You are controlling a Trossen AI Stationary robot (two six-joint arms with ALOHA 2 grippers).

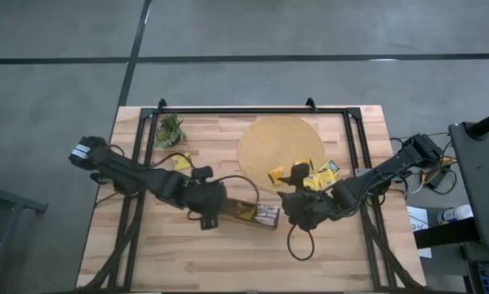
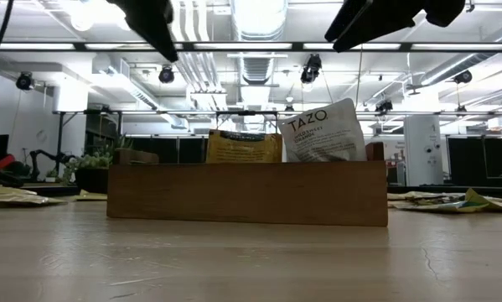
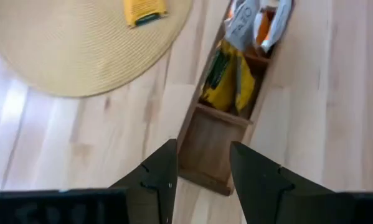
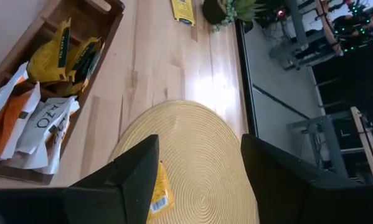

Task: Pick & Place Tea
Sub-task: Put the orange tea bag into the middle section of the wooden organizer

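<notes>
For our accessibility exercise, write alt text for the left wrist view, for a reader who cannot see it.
The left end effector, fingers apart and empty, hovers over the near end of a wooden tray holding yellow tea sachets and white-and-orange ones. Beside the tray lies a round woven mat with one yellow sachet on it.

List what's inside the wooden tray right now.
The wooden tray holds yellow sachets in one compartment and white-and-orange sachets in the next. The end compartment near the left gripper looks empty. Anything beneath the sachets is covered.
</notes>
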